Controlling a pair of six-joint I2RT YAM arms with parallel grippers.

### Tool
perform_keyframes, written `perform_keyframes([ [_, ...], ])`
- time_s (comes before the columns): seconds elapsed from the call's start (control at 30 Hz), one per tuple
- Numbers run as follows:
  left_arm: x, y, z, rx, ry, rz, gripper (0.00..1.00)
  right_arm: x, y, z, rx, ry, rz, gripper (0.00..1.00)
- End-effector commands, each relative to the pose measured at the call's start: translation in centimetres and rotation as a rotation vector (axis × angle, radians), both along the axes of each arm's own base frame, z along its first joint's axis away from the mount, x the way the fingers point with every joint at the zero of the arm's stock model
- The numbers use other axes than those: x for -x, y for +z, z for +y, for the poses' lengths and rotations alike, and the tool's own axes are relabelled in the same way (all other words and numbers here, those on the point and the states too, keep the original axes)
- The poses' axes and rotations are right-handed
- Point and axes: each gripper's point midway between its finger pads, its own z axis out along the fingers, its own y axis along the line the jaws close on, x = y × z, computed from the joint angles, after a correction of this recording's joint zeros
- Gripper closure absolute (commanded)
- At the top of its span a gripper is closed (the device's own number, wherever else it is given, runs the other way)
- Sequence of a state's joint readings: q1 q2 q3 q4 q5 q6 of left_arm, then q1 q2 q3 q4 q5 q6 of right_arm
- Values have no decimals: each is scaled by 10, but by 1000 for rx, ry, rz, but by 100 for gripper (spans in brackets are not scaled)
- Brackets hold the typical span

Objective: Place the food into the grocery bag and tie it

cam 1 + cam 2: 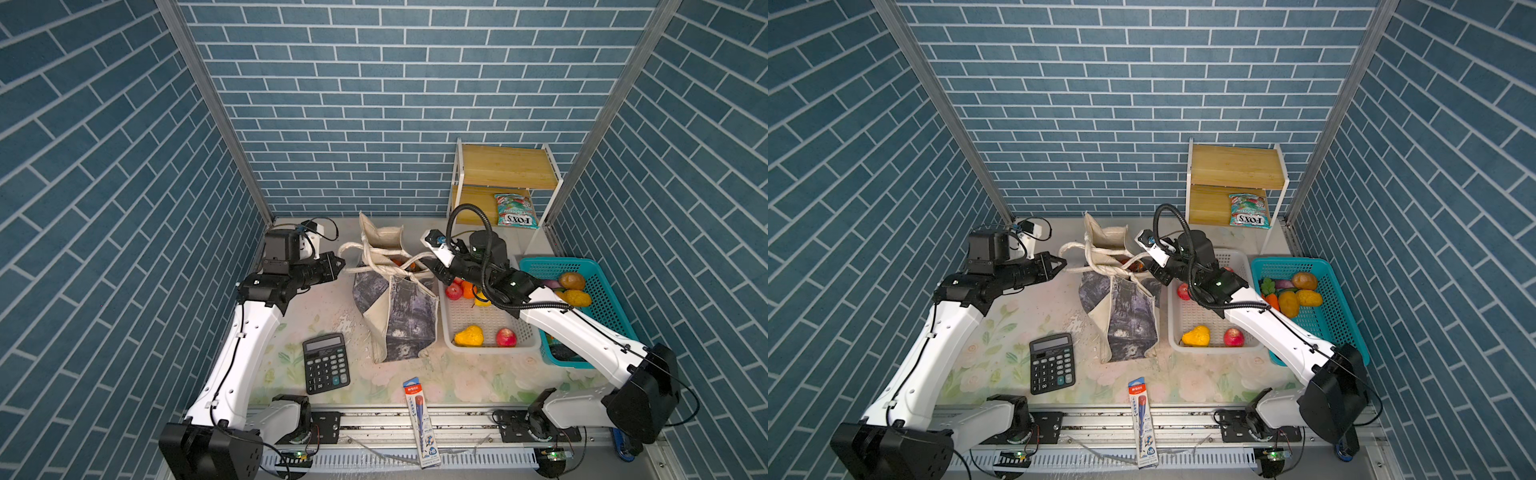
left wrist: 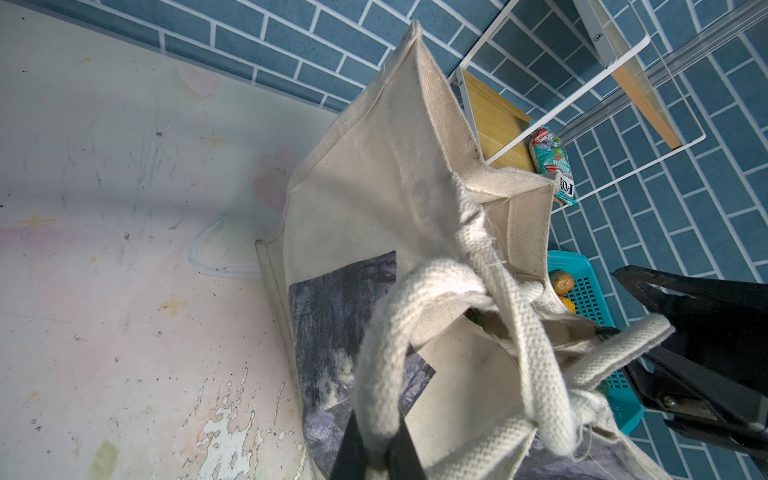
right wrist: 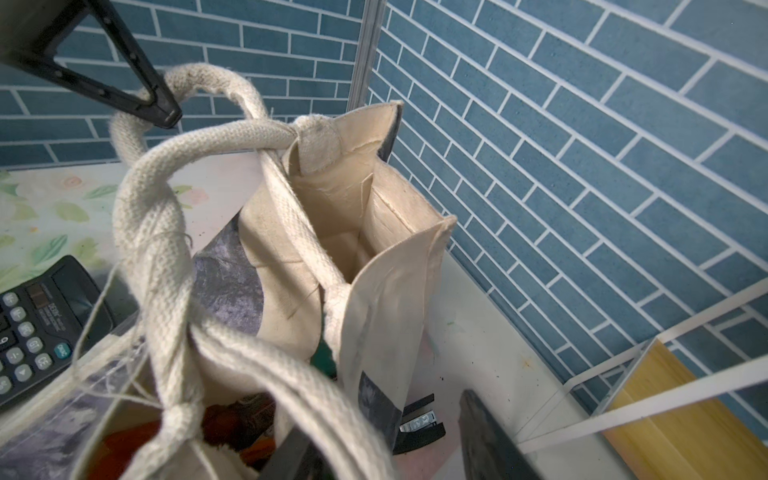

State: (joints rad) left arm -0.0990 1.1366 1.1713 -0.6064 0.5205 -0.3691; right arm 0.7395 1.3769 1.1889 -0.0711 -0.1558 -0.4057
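step: tying, imo. Some food's in and the handles are crossed over the mouth w/ one wrap.
bag: grocery bag (image 1: 395,316) stands upright mid-tabletop (image 1: 299,316), mouth up, a bit slumped.
L jaws: left gripper (image 1: 340,262) at the bag's 9 o'clock, clamped narrow on the loop of one strap handle (image 3: 199,70).
R jaws: right gripper (image 1: 434,269) at the bag's 3 o'clock, jaws apart. The other strap (image 3: 270,370) runs by them, but nothing pinches it afaict.
next move: R needs to grab its strap near the crossing & pull toward 3 while L holds toward 9, so the wrap cinches. Prob needs a 2nd pass for a real knot.
in the bag: orange-red stuff (image 3: 124,444) deep inside, can't count it.
bags: 1, w/ 2 straps.
candy: 1 FOX'S packet (image 1: 515,210), on the shelf (image 1: 505,166) at 1 o'clock.
baskets: 2. The white basket (image 1: 473,316) is just beside the bag at 3 o'clock, the teal basket (image 1: 598,274) beyond it.
white basket: 5 fruits (image 1: 468,336) visible, arm hides part.
teal basket: abt 6 veg (image 1: 572,281), arm covers part.
non-food: 1 calculator (image 1: 326,362) at 7 o'clock, 1 pencil pack (image 1: 422,419) at 6.
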Motion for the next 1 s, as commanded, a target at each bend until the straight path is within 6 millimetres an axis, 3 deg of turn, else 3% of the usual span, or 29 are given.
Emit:
perform_keyframes([
  [0.0, -6, 11, -3, -4, -12, -50, 100, 6, -14, 6, 187, 66, -68, 49],
  [0.33, -7, 10, -8, -3, -22, -50, 100, 13, -17, 26, 428, 146, -216, 49],
  [0.7, -10, 9, -12, 0, -30, -51, 100, 18, -26, 48, 594, 229, -301, 59],
  [0.77, -10, 9, -12, 1, -29, -50, 100, 19, -26, 51, 600, 238, -310, 67],
  [0.87, -11, 6, -12, -1, -29, -48, 100, 20, -24, 53, 593, 237, -319, 100],
  [0.97, -11, 3, -11, -15, -24, -43, 100, 19, -19, 51, 564, 212, -338, 100],
])
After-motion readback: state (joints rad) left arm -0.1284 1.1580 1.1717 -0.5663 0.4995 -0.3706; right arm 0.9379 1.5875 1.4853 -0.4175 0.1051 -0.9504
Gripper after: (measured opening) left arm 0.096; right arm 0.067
